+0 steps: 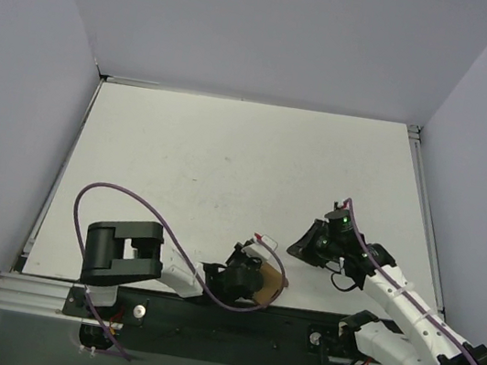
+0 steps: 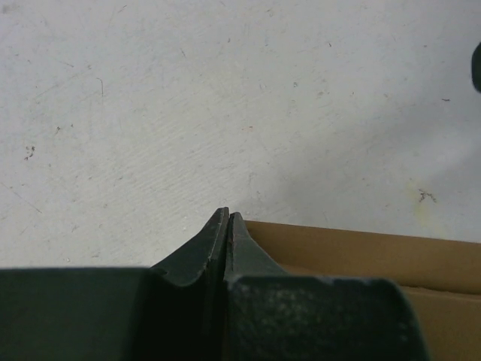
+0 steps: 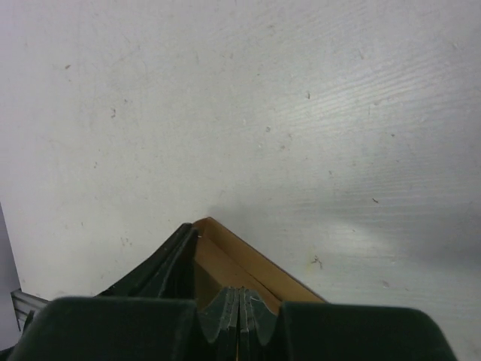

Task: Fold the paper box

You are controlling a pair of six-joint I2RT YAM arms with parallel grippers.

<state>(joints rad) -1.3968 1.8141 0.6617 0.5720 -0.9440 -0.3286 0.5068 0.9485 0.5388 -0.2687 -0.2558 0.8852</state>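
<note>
The paper box (image 1: 269,279) sits at the near edge of the tabletop (image 1: 228,162), roughly midway between the two arm bases. The left tool (image 2: 227,218) is the one on it. It is closed with its fingertips meeting, and the brown card runs off to the right just beside them, though none shows between the fingers. The right tool (image 1: 298,249) hangs just to the far right of the box, pointing near-left at it. Its own camera shows card close against its fingers, and it is nearly closed. The box's long axis is unclear, as the left tool half hides it. The next fold likely turns on the free right-hand edge — a short reach near-left for the right arm.
</note>
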